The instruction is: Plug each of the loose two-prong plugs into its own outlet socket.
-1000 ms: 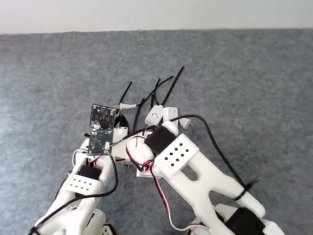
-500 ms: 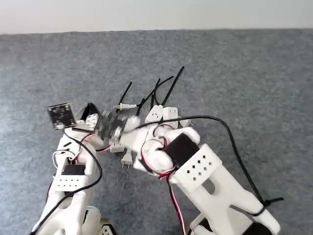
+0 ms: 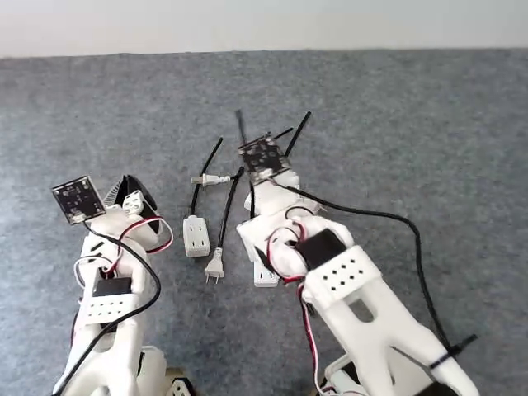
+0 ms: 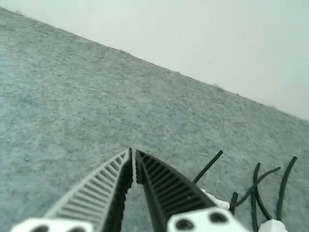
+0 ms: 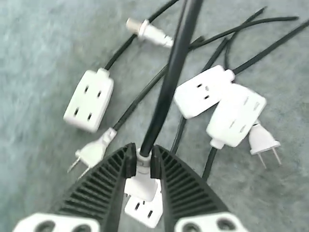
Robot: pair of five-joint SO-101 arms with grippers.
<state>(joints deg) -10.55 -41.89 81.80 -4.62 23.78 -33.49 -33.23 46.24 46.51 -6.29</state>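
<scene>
White two-prong plug (image 3: 214, 270): flat on grey carpet (image 3: 412, 124) between both arms, prongs toward the robot.
Right gripper (image 5: 142, 152), the nearer, clamps the cord neck of another white two-prong plug (image 5: 142, 199); left gripper (image 4: 133, 154) closed, empty.

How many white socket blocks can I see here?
4 socket blocks: one lies apart; two touch each other; one lies beneath the right gripper. The arm may hide more.
</scene>
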